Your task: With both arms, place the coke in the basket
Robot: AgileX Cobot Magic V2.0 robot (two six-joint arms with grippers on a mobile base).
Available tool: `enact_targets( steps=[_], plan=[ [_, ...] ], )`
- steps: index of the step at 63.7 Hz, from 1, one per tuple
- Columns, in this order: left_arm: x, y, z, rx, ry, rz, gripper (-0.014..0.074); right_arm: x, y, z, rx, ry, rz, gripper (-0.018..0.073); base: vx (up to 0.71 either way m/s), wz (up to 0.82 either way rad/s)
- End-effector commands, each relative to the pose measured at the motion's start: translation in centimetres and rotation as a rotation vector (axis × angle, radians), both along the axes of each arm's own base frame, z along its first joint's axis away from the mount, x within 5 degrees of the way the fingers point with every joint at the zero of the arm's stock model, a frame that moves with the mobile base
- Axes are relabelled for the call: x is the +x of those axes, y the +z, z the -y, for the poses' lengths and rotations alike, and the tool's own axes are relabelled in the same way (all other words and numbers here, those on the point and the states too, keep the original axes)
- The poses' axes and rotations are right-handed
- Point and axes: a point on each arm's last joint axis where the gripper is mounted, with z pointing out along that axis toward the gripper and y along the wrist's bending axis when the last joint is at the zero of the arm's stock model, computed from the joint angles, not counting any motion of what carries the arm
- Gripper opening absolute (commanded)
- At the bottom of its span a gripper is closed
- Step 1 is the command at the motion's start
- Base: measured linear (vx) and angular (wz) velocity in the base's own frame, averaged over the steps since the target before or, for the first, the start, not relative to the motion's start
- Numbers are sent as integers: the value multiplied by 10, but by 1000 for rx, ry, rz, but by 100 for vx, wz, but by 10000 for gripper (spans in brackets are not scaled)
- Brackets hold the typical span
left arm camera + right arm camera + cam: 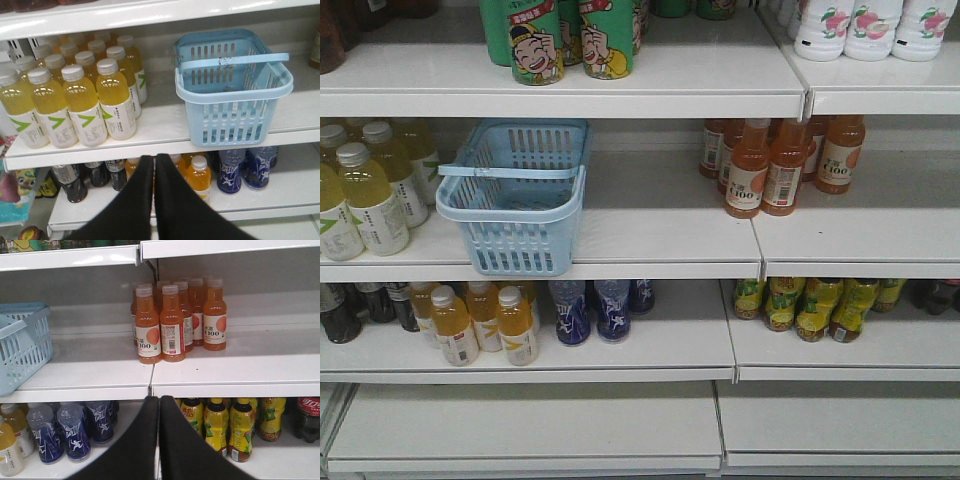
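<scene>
The basket [520, 250] sits upright on the middle shelf [660, 230], left of centre in the front view, its open mouth facing up. Its long axis runs front to back into the shelf, and its near end reaches the shelf's front edge. It is light blue moulded plastic with a thick rolled rim, walls that taper downward and are cut with rows of vertical slots, and a thin flat handle lying across the top.

At its left stand yellow drink bottles [370, 190] with grey caps and white labels; well to the right is a cluster of orange bottles [770, 165]. Dark blue bottles [590, 310] stand on the shelf below.

In the wrist views the left hand [154, 159] and the right hand [159, 400] each show two black pointed fingers pressed together with only a thin seam between them, holding nothing, low in the frame before the shelves.
</scene>
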Motion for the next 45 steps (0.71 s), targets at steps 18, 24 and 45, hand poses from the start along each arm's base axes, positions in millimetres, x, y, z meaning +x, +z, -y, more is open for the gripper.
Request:
enact_targets(
  steps=[18, 24, 45],
  plan=[
    [9, 16, 2, 11, -25, 92, 105, -1, 4, 1, -17, -13, 85, -9, 0, 0],
    [9, 16, 2, 9, -25, 94, 181, -1, 4, 1, -17, -13, 85, -9, 0, 0],
    [9, 16, 2, 9, -25, 95, 465, -1, 4, 1, -17, -13, 85, -9, 0, 0]
  ],
)
